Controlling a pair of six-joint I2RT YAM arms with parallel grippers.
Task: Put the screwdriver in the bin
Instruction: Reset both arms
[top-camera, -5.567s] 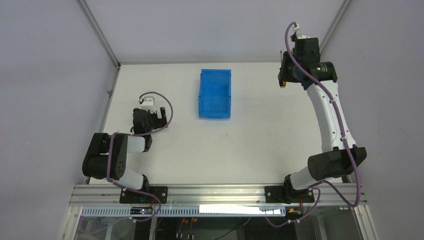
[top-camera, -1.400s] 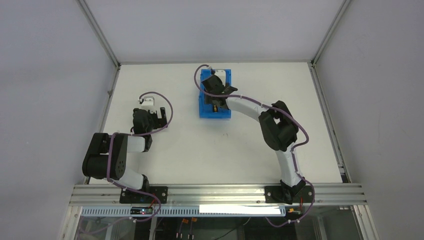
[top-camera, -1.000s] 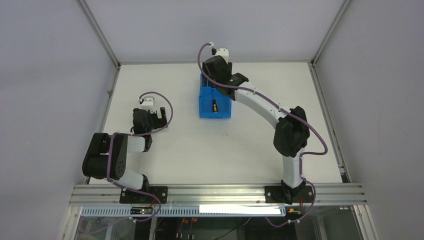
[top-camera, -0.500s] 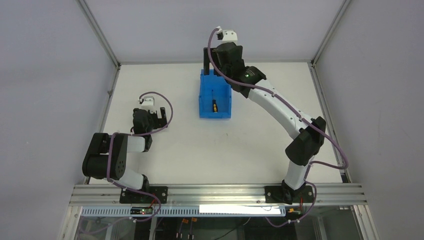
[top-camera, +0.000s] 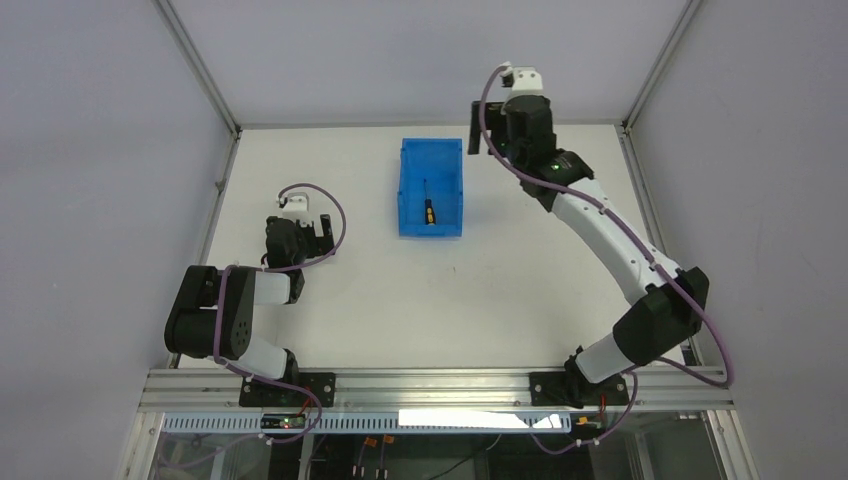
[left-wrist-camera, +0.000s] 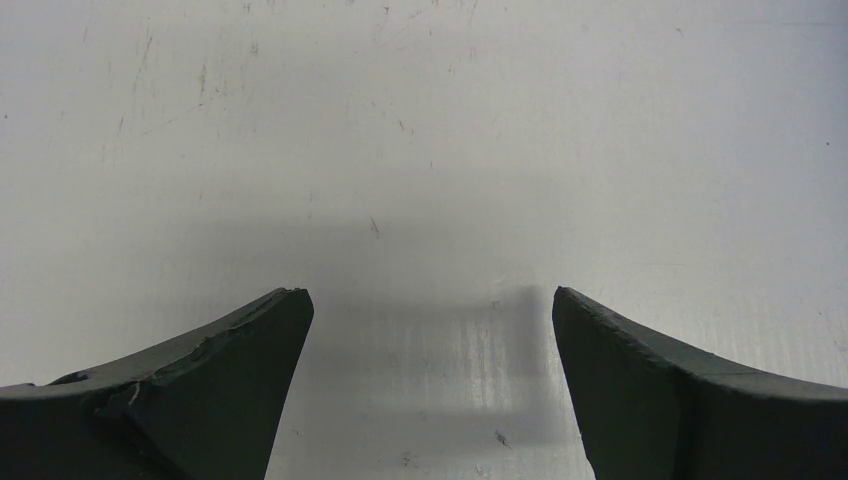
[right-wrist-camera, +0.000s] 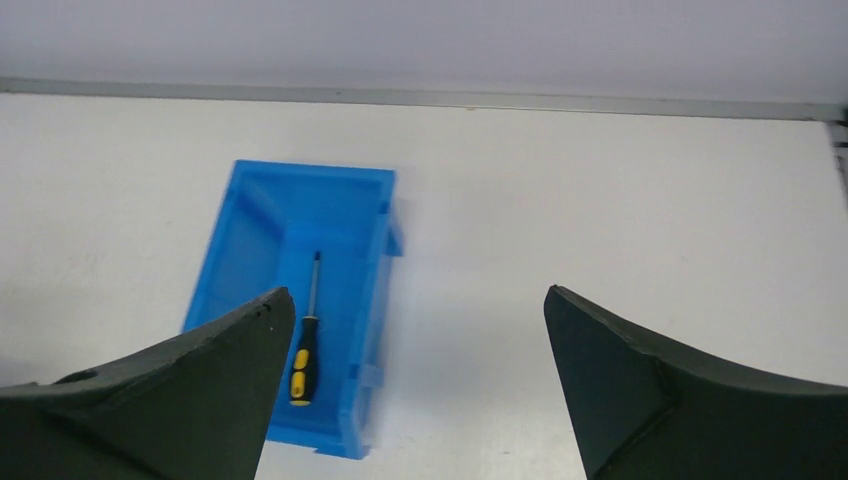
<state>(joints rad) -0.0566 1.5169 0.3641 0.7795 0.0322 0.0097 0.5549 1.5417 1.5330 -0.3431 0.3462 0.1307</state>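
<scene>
The screwdriver (top-camera: 428, 208), with its black and yellow handle, lies flat on the floor of the blue bin (top-camera: 406, 190) at the table's far middle. In the right wrist view the screwdriver (right-wrist-camera: 301, 358) rests in the bin (right-wrist-camera: 372, 290), handle toward the camera and shaft pointing away. My right gripper (top-camera: 478, 128) hangs high, to the right of the bin and clear of it. Seen from its own wrist, the right gripper (right-wrist-camera: 416, 291) stands open and empty. My left gripper (top-camera: 322, 238) rests low at the left. In its wrist view the left gripper (left-wrist-camera: 431, 291) is open over bare table.
The white table (top-camera: 520, 270) is bounded by metal frame rails and grey walls at the back and sides. The left arm stays folded near its base (top-camera: 285, 385). The right arm arches over the table's right half.
My right gripper has opened wide and left the screwdriver lying in the bin. It has risen out of the bin and swung to the right. The left arm has not moved.
</scene>
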